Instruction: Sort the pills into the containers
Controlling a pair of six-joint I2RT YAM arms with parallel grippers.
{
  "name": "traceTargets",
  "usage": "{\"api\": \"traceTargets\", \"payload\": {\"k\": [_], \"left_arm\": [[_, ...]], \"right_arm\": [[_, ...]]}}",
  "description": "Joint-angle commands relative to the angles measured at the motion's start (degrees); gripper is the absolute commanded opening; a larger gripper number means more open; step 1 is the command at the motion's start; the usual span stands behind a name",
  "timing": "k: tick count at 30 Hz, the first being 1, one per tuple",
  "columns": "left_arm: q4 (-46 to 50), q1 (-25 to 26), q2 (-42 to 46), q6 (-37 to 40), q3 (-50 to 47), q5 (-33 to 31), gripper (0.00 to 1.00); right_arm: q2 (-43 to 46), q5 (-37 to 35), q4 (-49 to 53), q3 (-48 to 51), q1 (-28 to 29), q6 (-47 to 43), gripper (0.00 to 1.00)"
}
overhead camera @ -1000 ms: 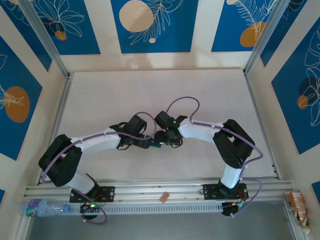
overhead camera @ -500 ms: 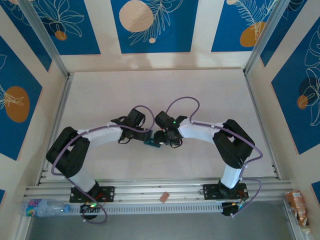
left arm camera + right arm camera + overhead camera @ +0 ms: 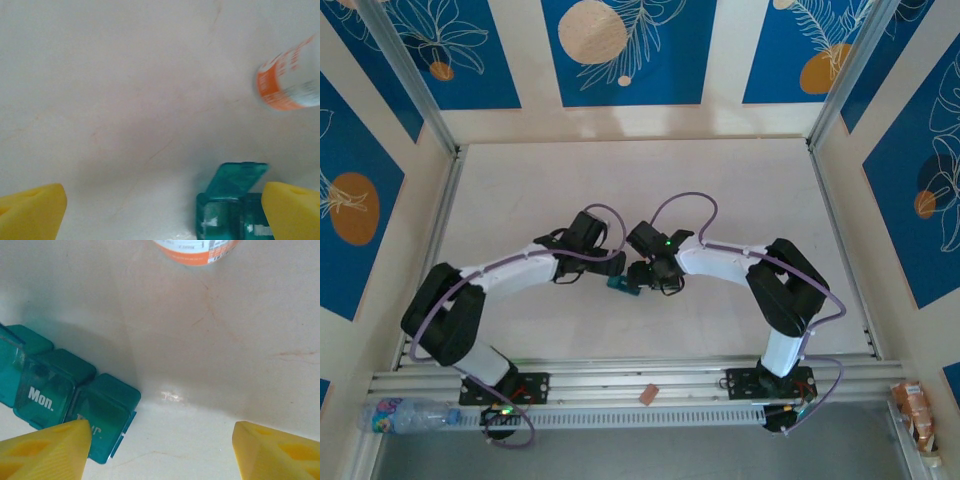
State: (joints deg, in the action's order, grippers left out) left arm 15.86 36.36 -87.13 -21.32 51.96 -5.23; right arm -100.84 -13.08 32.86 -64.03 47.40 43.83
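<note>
The containers (image 3: 618, 283) are a teal strip of lidded compartments lying between my two grippers at the table's middle. In the left wrist view the containers (image 3: 231, 202) sit low and right with one lid raised, and whitish specks lie inside; I cannot tell whether they are pills. My left gripper (image 3: 160, 215) is open above bare table, its right finger beside the strip. In the right wrist view the containers (image 3: 60, 390) show lids marked "Mon." and "Tue". My right gripper (image 3: 160, 452) is open with nothing between the fingers, its left finger (image 3: 47, 450) overlapping the end lid.
A white bottle (image 3: 292, 80) with an orange end lies just beyond the strip, and the same bottle (image 3: 195, 250) shows at the top of the right wrist view. A metal rail (image 3: 620, 380) runs along the near table edge.
The left arm has moved slightly and its gripper has stayed close beside the teal strip. The strip shifted slightly left. The right arm has hardly moved.
</note>
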Motion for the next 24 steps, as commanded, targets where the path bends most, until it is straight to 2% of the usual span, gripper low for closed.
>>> {"api": "traceTargets", "payload": {"k": [1,7,16,20,24], "left_arm": [[1.5,-0.5,4.2,-1.8,1.2,1.4,1.00],[-1.7,-0.9,8.3,-4.7,-4.0,3.4,1.00],[-13.8,-0.8,8.6,-8.7,-14.0,10.2,1.00],[-18.9,0.1,6.5,-11.0,-15.8,11.9,1.00],[-21.5,1.3,4.6,-12.3,-16.1,11.8,1.00]], "right_arm": [[4.0,0.4,3.5,-2.4,-0.6,-2.0,0.75],[12.0,-0.5,5.3,-0.6,-2.3,-2.7,0.75],[24.4,1.3,4.4,12.7,-9.7,-2.1,0.76],[26.2,4.4,3.2,17.5,-13.8,-3.5,0.76],[26.4,7.5,1.7,20.6,-16.3,-4.8,0.82]]}}
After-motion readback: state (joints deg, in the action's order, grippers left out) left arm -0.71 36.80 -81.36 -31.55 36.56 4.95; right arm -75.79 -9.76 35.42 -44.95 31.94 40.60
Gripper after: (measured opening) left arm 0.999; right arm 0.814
